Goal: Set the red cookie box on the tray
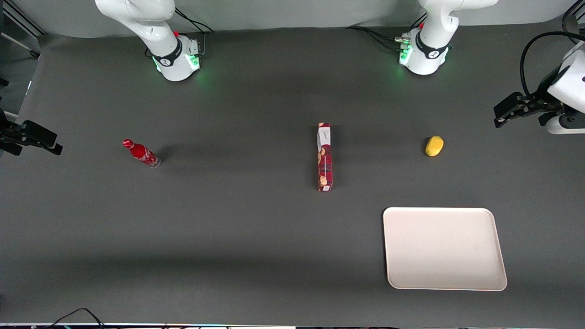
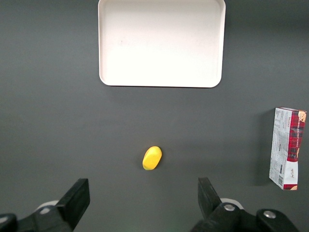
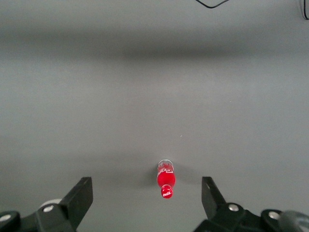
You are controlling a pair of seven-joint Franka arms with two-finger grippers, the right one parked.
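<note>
Mid-table: red cookie box (image 1: 324, 156) standing on its long narrow side, untouched, tray (image 1: 484, 278) bare.

The box's long axis runs from the arm bases toward the front camera, white-label end toward the bases. It lies well apart from the tray, which sits nearer the front camera. The left arm's gripper (image 1: 511, 110) hangs at the working arm's end of the table, fingers (image 2: 76, 199) spread, holding nothing; the box lies off sideways toward the parked arm's end. Count: one box, one tray, one yellow lemon (image 1: 434, 146), one red soda bottle (image 1: 141, 153).

Red cookie box (image 1: 324, 156) on table, apart from tray (image 1: 444, 248); gripper (image 1: 502, 114) aloft.
</note>
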